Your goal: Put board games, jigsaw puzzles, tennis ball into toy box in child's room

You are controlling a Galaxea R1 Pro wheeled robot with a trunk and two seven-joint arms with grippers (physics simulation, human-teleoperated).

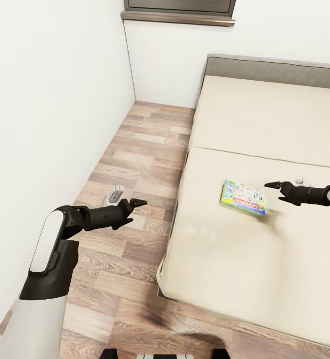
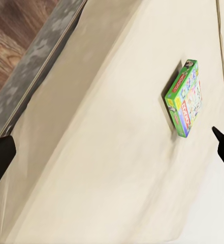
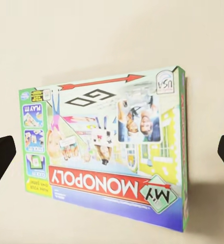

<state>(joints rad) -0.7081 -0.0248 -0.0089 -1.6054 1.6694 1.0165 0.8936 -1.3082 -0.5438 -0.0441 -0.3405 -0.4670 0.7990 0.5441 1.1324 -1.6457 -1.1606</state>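
I see one board game [image 1: 243,197] lying flat on the bed [image 1: 264,129], right of frame centre in the head view, on the front mattress section just below the seam. Its long axis runs roughly left to right across the frame, dropping slightly toward the right. The printed face is up. In the right wrist view the game [image 3: 109,156] reads "MY MONOPOLY" upside down on a red banner, with green and blue side edges, a cartoon scene, and a red arrow near a "GO" mark. In the left wrist view the game [image 2: 185,97] sits at upper right, its green edge facing the camera.

The right gripper [image 1: 279,187] hovers just right of the box, fingers spread, holding nothing. Its fingertips [image 3: 1,157] sit at both frame edges of the wrist view, with the box between them but clear of them.

The left gripper [image 1: 134,203] is at lower left of the head view, over the wood floor [image 1: 130,164] beside the bed, fingers apart, empty.
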